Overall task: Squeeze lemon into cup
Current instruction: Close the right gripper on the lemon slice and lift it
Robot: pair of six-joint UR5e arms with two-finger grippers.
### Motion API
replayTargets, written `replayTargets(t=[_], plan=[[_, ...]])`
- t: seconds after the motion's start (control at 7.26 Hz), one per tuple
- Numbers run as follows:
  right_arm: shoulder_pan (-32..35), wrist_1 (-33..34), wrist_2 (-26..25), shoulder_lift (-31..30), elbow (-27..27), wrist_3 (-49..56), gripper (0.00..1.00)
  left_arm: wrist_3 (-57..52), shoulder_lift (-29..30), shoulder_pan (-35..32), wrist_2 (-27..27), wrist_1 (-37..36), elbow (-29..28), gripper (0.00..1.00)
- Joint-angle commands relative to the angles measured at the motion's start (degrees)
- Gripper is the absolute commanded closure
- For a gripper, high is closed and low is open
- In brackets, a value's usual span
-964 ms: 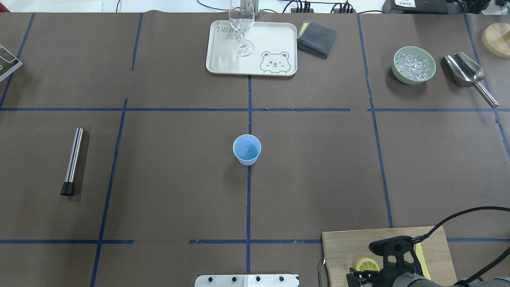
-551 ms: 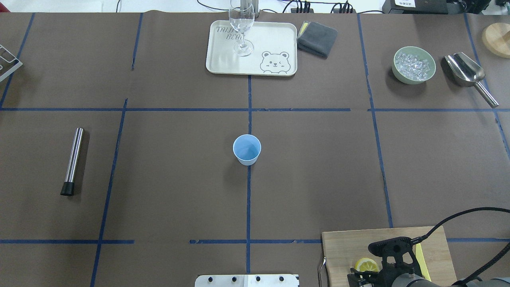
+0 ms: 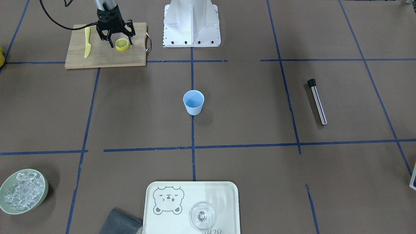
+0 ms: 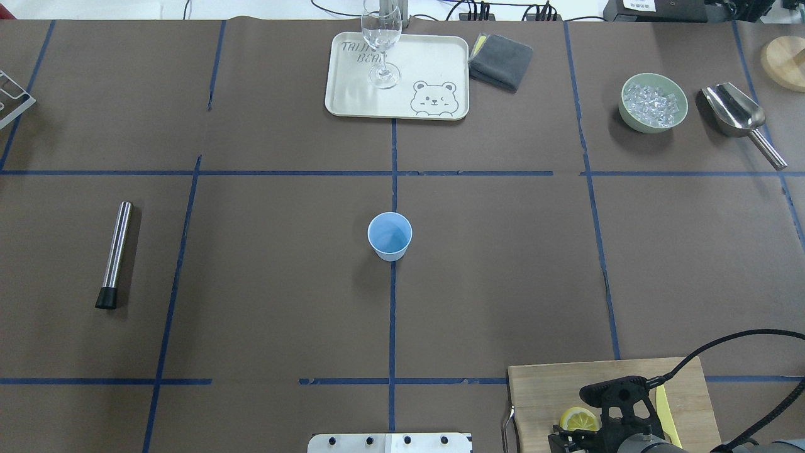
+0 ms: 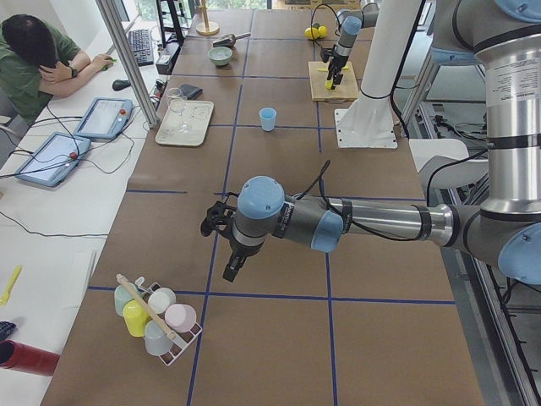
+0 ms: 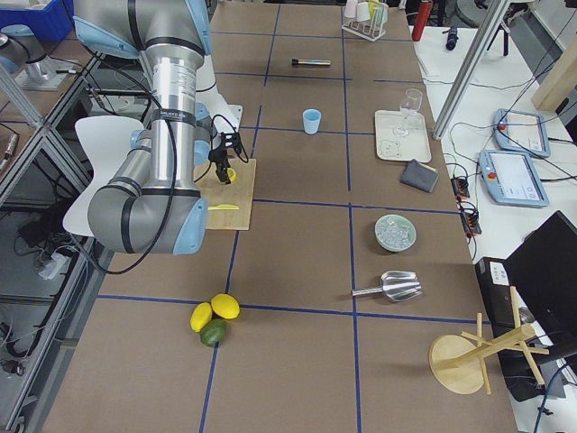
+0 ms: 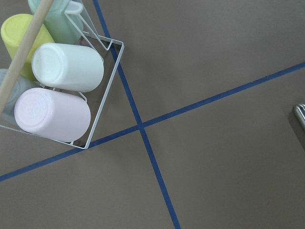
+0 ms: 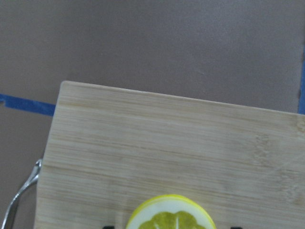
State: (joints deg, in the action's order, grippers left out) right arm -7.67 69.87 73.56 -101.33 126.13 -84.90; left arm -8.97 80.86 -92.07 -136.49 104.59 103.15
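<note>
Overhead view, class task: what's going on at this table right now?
The right end effector is down at the wooden cutting board, open, with a finger on either side of the lemon slice. The slice lies flat on the board, not yet lifted. The light-blue cup stands upright mid-table, well away from the board. The left end effector hangs above the table near a wire rack of cups, far from both. It is open.
</note>
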Motion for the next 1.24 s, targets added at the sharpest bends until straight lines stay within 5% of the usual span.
replayTargets(t=[0.0, 0.55, 1.1], plan=[[-0.16, 0.0, 0.0, 0.08, -0.01, -0.01, 0.19, 0.0, -0.09, -0.04, 0.0, 0.0, 0.21, 0.0], [0.11, 0.0, 0.26, 0.08, 0.25, 0.08, 0.76, 0.0, -0.35, -0.13, 0.0, 0.0, 0.73, 0.0], [0.98, 0.7, 0.26, -0.27, 4.11, 0.08, 0.82, 0.09, -0.35, -0.22, 0.0, -0.09, 0.74, 0.0]])
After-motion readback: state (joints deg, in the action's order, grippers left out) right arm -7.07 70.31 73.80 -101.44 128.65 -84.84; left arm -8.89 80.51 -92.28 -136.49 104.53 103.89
